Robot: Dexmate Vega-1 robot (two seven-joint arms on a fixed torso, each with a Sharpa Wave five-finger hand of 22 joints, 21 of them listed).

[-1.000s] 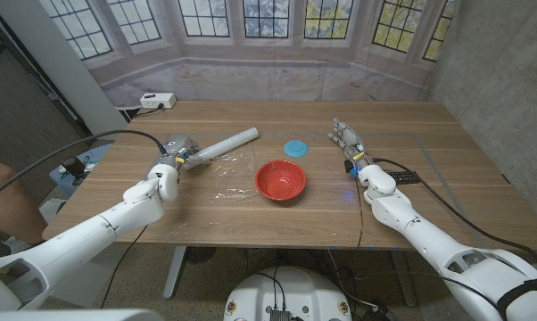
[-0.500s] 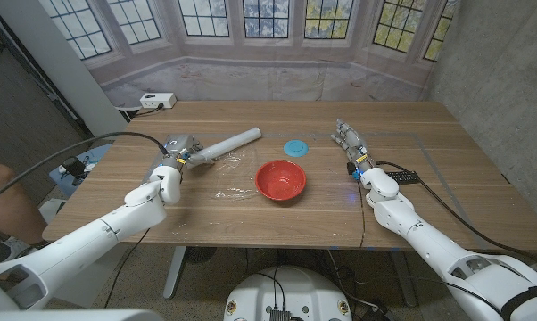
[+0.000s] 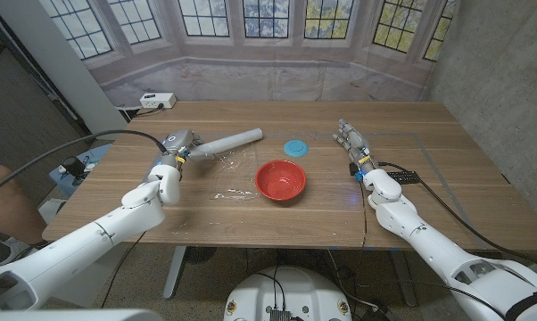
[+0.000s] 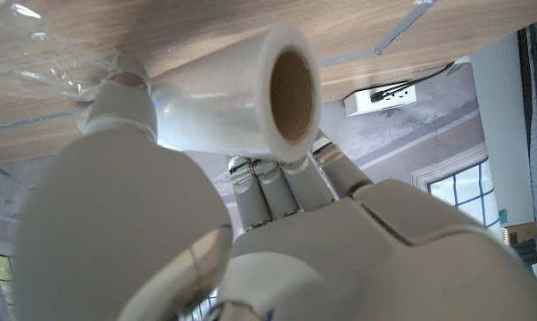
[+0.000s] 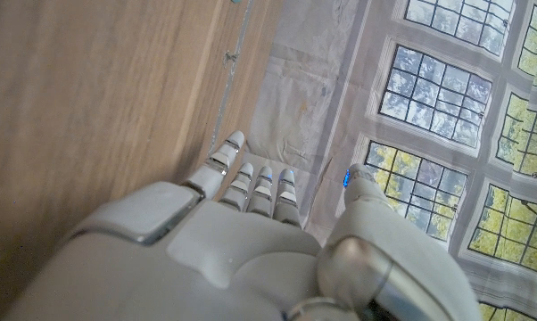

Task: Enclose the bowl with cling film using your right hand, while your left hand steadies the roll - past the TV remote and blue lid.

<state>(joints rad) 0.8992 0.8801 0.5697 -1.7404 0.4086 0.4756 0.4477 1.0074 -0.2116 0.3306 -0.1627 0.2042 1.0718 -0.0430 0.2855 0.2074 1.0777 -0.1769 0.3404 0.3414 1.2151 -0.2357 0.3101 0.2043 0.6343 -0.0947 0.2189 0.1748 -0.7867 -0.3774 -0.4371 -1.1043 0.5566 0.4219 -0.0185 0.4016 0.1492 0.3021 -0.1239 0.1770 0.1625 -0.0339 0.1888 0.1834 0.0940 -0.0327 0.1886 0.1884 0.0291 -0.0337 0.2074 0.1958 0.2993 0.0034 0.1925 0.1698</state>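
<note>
Left hand (image 3: pixel 173 153) gripped the cling film roll (image 3: pixel 226 143) by its near end, toward the surface's (image 3: pixel 206 214) left edge — fingers (image 4: pixel 273 192) wrapped around the tube, loose film (image 3: pixel 228 178) spread beside it. Red bowl (image 3: pixel 280 179) sat mid-surface, blue lid (image 3: pixel 294 147) just behind. Right hand (image 3: pixel 351 145) stood nearer the right edge — fingers apart, holding nothing. TV remote (image 3: pixel 406 177) lay beside that arm.
</note>
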